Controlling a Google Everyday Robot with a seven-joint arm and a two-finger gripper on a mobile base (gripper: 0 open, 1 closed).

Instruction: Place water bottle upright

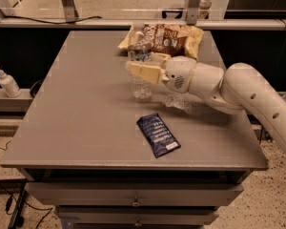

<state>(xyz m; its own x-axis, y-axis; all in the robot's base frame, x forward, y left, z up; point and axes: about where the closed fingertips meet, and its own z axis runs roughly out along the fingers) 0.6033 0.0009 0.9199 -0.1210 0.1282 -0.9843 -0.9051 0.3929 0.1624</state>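
The water bottle [140, 82], clear ribbed plastic with a white cap and a pale label band near the neck, stands upright on the grey table [86, 113], a little behind its middle. My gripper [143, 67] reaches in from the right at the end of the white arm [229, 87]. Its cream fingers [144, 73] sit on either side of the bottle's middle, below the label band. The bottle's base rests on the tabletop.
A brown-and-cream snack bag [169, 38] lies at the table's back edge behind the bottle. A dark blue packet [158, 134] lies flat toward the front. A crumpled clear wrapper [181, 101] lies under the arm. A white pump-dispenser bottle [7, 81] stands on a ledge left of the table.
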